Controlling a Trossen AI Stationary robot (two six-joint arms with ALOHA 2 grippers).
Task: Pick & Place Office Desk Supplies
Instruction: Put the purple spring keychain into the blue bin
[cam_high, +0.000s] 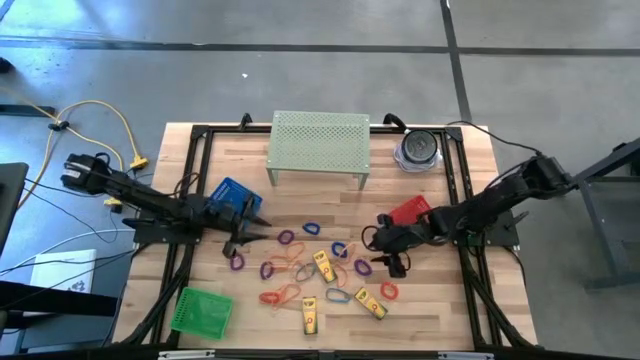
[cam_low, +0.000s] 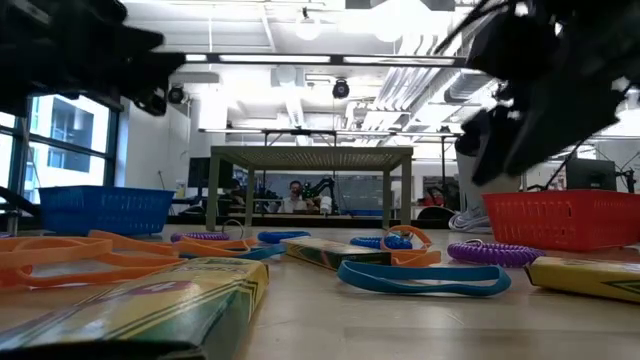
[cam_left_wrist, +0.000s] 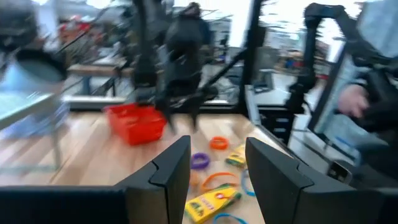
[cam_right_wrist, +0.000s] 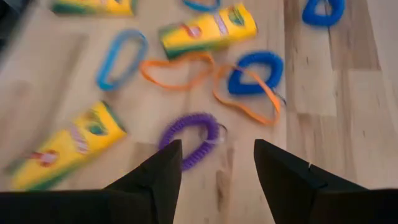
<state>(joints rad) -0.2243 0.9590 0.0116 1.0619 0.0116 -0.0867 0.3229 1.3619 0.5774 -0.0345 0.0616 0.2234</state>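
Thin loops in purple, blue, red and orange, such as a blue one, lie flat on the wooden table's middle among yellow boxes. My right gripper hangs open and slants down over a purple coiled loop, without touching it. In the high view this gripper is at the right of the pile. My left gripper is open with nothing between its fingers. It points level across the table from the left, beside the blue basket.
A pale green perforated stand is at the table's far side, with a round grey object to its right. A red basket lies by the right arm and a green basket at the near left. A person's hand shows beyond the table.
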